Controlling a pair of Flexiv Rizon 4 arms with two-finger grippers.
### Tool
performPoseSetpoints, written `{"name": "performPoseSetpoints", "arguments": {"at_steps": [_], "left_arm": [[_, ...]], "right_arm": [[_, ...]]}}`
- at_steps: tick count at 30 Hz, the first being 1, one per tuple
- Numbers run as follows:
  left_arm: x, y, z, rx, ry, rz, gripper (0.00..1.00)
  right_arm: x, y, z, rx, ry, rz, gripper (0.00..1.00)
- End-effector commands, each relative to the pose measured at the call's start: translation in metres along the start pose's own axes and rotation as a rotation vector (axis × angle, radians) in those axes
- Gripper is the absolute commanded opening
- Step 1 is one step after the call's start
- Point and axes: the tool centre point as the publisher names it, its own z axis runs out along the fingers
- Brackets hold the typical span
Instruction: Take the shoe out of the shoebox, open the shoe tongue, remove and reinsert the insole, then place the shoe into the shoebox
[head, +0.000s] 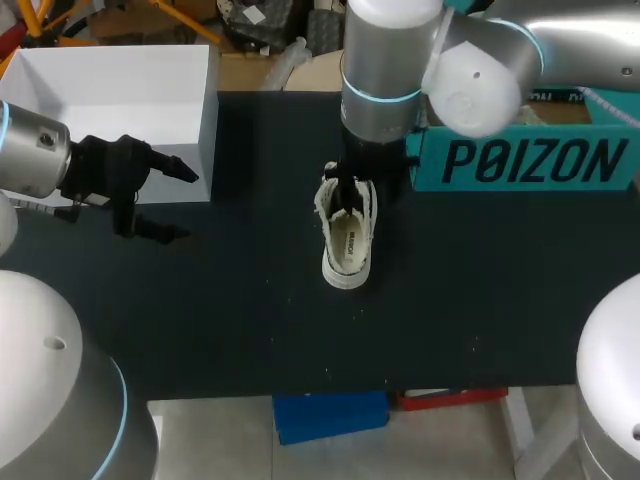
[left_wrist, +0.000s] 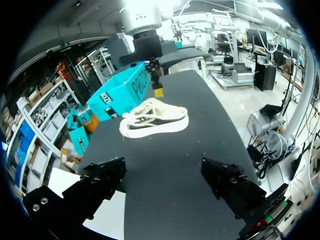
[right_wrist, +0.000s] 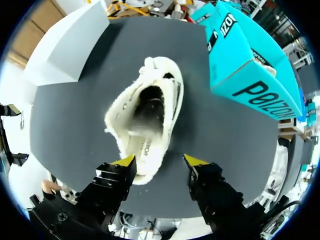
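Worktop (head: 250, 320): dark, matte.

Far left corner: white open-topped box (head: 110, 95), opening upward, interior not fully visible. In the left wrist view a white corner of it (left_wrist: 107, 220) lies under the left pincer.

Left pincer (head: 178, 202): just beside the white box, on its near-right side, over the worktop. Fingers spread wide and nothing between them. Left wrist view confirms this: both black fingers (left_wrist: 102, 177) stand well apart, with only bare worktop in the gap of the left pincer (left_wrist: 167, 175). It is well apart from the shoe.

Middle: white lace-up shoe (head: 348, 238), out of both boxes, standing on its sole on the worktop, heel toward the robot and toe away. The mouth is open upward, and the insole (right_wrist: 146, 150) shows at the heel end with dark print on it. Laces are loose at the far end. The same shoe (left_wrist: 155, 117) is seen side-on from the left wrist.

Right arm (head: 385, 70) enters from the right and reaches to the middle. Right pincer (head: 345, 185) hangs over the shoe. In its own view the pincer (right_wrist: 160, 161) is open, yellow-tipped fingers (right_wrist: 125, 161) apart: one tip over the heel rim, the other over bare worktop beside the shoe. No grip on anything. Contact with the shoe: cannot tell.

Right: teal shoebox (head: 530, 160), printed side facing the robot, just right of the shoe and not touching it.
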Motion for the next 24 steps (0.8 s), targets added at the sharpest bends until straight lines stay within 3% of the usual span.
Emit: {"name": "performPoseSetpoints", "arguments": {"at_steps": [1,9,14,24], "left_arm": [[0.001,0.000,0.001,-0.001,-0.004,0.001,1.00],[0.001,0.000,0.001,-0.001,-0.004,0.001,1.00],[0.001,0.000,0.001,-0.001,-0.004,0.001,1.00],[0.001,0.000,0.001,-0.001,-0.004,0.001,1.00]], "right_arm": [[-0.005,0.011,0.014,0.023,-0.007,0.001,0.49],[-0.013,0.021,0.030,0.044,-0.013,0.011,0.58],[-0.013,0.029,0.043,0.025,-0.002,0.007,0.47],[-0.016,0.041,0.065,0.026,-0.006,-0.004,0.47]]}}
